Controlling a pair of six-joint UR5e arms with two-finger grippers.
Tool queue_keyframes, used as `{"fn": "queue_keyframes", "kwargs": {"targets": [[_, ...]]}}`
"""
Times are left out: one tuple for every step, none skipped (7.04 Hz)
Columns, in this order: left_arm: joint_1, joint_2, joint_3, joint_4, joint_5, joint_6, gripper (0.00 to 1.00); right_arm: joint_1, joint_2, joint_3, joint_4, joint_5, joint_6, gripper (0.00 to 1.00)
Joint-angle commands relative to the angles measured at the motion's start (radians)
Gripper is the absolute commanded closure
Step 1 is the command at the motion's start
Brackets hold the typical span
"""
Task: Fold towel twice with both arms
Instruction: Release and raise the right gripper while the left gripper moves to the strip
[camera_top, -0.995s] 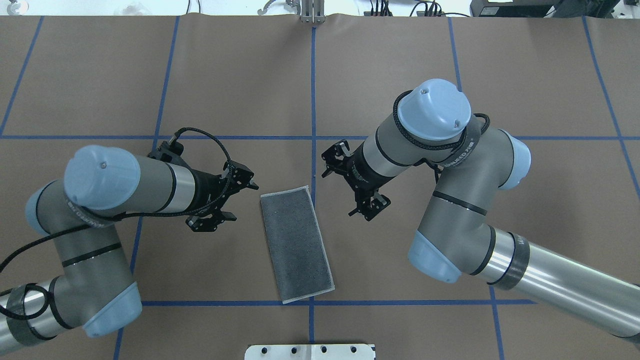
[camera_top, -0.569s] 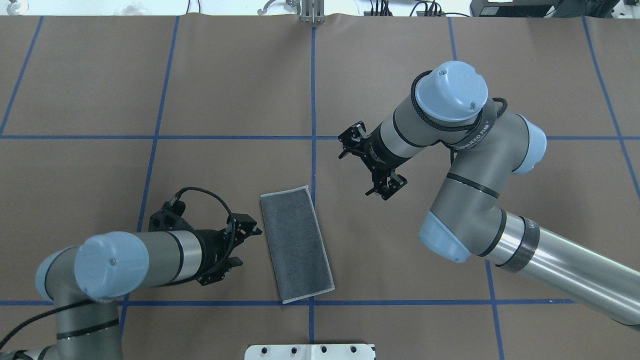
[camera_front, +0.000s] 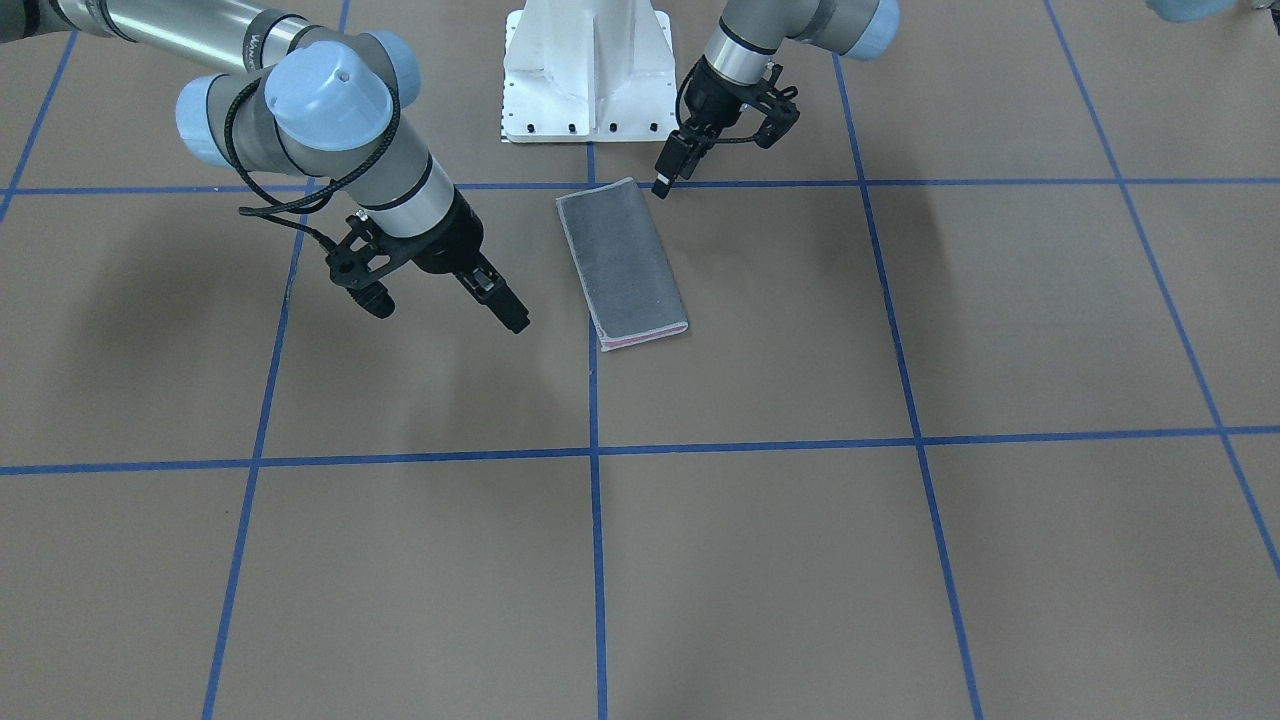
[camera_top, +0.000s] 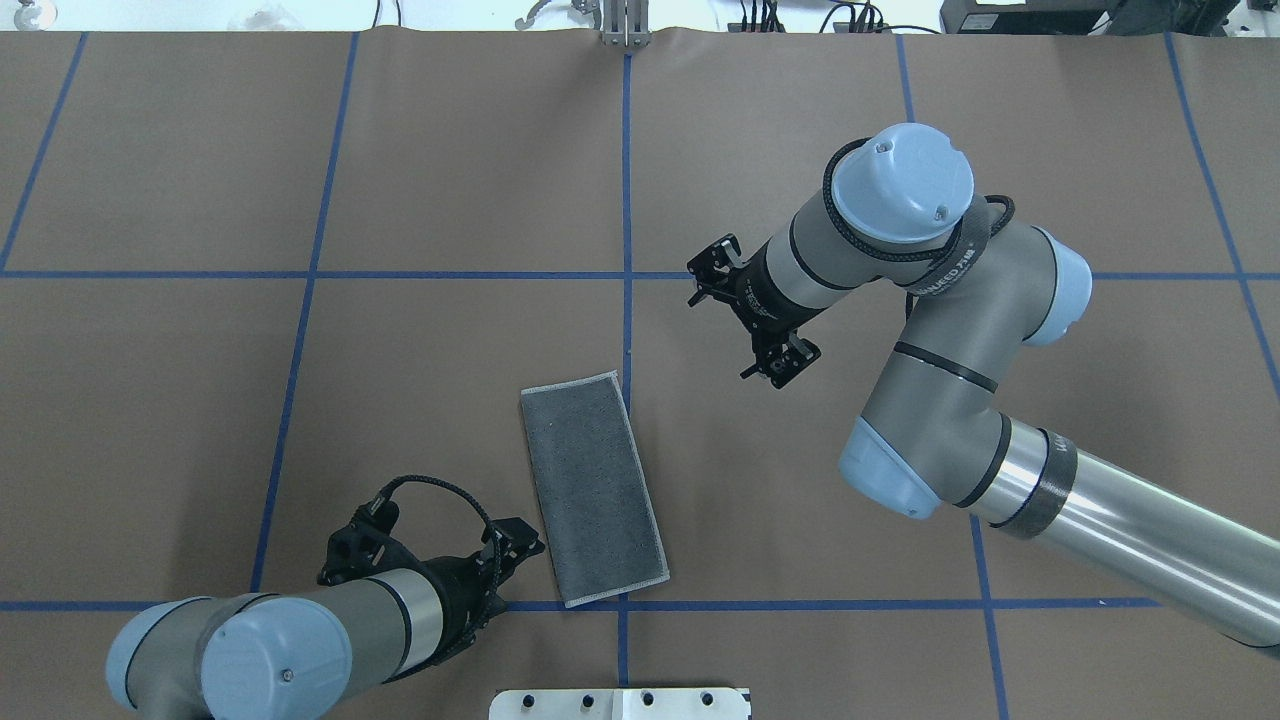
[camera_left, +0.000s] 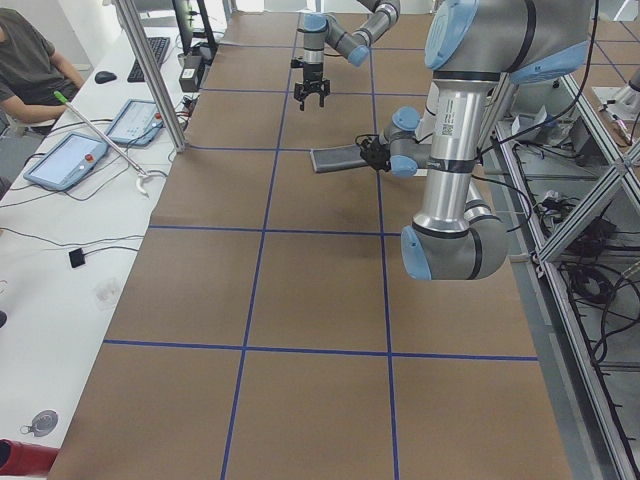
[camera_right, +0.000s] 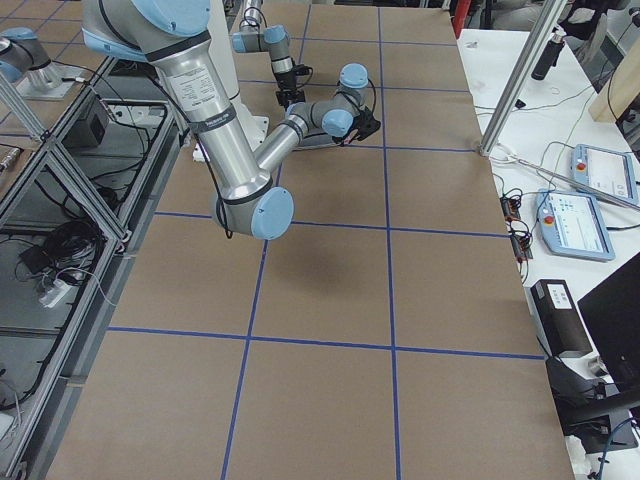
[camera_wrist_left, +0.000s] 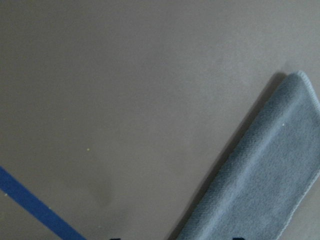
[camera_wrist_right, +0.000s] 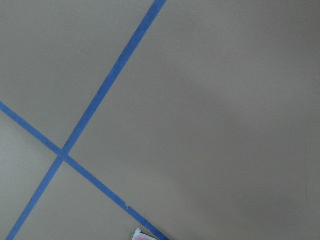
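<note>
The left fingers (camera_front: 668, 170) are standing spread wide and gripping nothing, one tip hanging just beside the left long edge of the towel (camera_top: 592, 490) at the end nearest the robot; whether that tip is touching the cloth cannot be told. In the left wrist view the towel's (camera_wrist_left: 260, 190) grey folded edge is slanting up from the bottom of the picture over bare brown bench. The left arm (camera_top: 300, 640) is reaching in low from the robot's side, its blue-capped elbow lying close to the white pedestal base (camera_front: 590, 70). The right fingers (camera_front: 500, 305) are likewise parted and empty, hovering above the bench (camera_top: 450, 180) off the towel's far end and to its right, clearly apart from it and casting a soft shadow below. The right wrist view is showing only crossing blue tape lines (camera_wrist_right: 100, 95) and, at the very bottom, a small pale corner tinged with pink. The right arm (camera_top: 1000, 440) is bending back over the right half of the bench. The towel is lying flat, folded once into a long narrow rectangle, dark grey face up with light stitched edging, a thin pink strip showing at its far end (camera_front: 640, 340). It is sitting partly over the centre tape line (camera_top: 627, 200), slightly skewed, its near end almost reaching the cross line in front of the pedestal. In the exterior left view a person (camera_left: 30, 60) is sitting at the side desk beside the bench.
</note>
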Motion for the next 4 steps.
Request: {"fn": "queue_keyframes", "kwargs": {"targets": [[0.053, -0.033, 0.011, 0.007, 0.038, -0.021, 0.25, -0.001, -0.001, -0.002, -0.001, 0.0, 0.0, 0.0], [0.059, -0.06, 0.035, 0.006, 0.038, -0.02, 0.28, -0.001, -0.003, 0.0, -0.001, 0.0, 0.0, 0.0], [0.055, -0.06, 0.046, 0.006, 0.038, -0.008, 0.3, -0.001, -0.004, 0.0, -0.001, 0.0, 0.0, 0.0], [0.052, -0.062, 0.06, 0.006, 0.038, -0.006, 0.31, -0.001, -0.006, 0.001, -0.001, 0.0, 0.001, 0.0]]}}
